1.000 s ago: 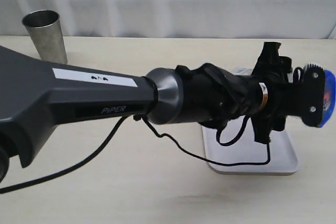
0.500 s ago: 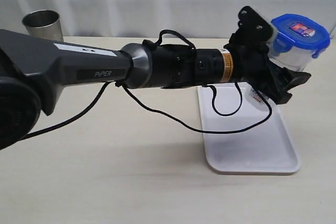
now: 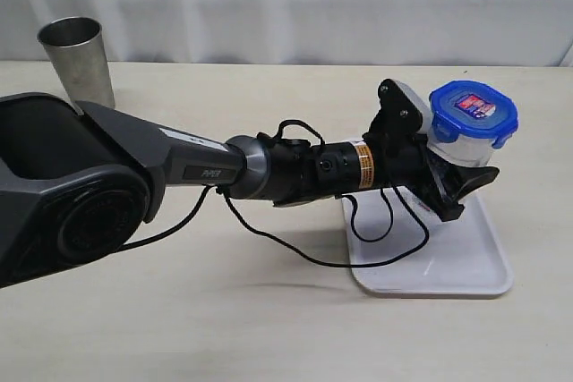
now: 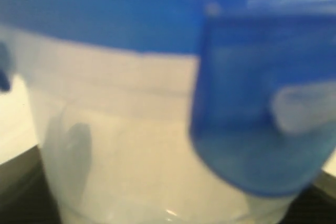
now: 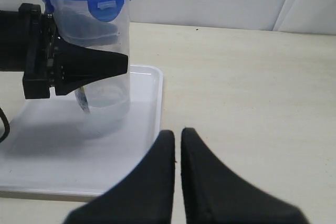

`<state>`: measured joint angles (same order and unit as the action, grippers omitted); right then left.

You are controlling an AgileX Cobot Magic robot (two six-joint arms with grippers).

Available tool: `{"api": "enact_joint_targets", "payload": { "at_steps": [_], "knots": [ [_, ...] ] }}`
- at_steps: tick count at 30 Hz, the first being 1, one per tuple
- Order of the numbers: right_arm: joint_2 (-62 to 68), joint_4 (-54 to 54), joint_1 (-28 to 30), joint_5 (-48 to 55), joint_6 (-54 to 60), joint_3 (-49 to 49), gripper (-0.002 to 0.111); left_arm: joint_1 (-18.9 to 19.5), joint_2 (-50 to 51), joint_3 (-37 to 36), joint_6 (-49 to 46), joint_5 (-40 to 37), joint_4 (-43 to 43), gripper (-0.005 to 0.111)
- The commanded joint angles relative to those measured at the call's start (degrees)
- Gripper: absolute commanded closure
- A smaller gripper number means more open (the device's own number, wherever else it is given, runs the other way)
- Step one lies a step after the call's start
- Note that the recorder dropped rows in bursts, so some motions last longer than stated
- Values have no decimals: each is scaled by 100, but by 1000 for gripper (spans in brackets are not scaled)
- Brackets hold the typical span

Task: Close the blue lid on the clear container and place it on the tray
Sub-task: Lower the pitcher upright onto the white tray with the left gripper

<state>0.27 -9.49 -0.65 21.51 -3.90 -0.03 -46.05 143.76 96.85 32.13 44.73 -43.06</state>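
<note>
The clear container (image 3: 458, 148) stands upright with the blue lid (image 3: 473, 110) snapped on it, held over the back part of the white tray (image 3: 466, 275). My left gripper (image 3: 467, 172) holds the container's body, one black finger (image 5: 94, 65) crossing its front. In the left wrist view the container wall (image 4: 131, 145) and a lid flap (image 4: 257, 119) fill the picture. I cannot tell whether the container's base (image 5: 100, 116) touches the tray (image 5: 52, 156). My right gripper (image 5: 178, 135) is shut and empty, just off the tray's near corner.
A steel cup (image 3: 79, 58) stands at the back left of the beige table (image 3: 224, 310). The left arm's black cable (image 3: 295, 252) hangs down onto the table and the tray's edge. A white curtain closes off the back.
The left arm has turned the container from lying sideways to upright and brought it down and left over the tray. The right gripper's state is unchanged.
</note>
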Motion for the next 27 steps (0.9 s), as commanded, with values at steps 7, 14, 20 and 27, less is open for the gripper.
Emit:
{"api": "enact_joint_targets", "payload": {
  "at_steps": [7,14,20,27],
  "knots": [
    [-27,10,47,-65,-4,3,104,4,-25,54,-109,36,423,107],
    [-27,10,47,-65,-4,3,104,4,-25,54,-85,-196,-229,107],
    [-27,10,47,-65,-4,3,104,4,-25,54,39,-196,-29,107],
    [-27,10,47,-65,-4,3,104,4,-25,54,450,-252,183,107]
  ]
}}
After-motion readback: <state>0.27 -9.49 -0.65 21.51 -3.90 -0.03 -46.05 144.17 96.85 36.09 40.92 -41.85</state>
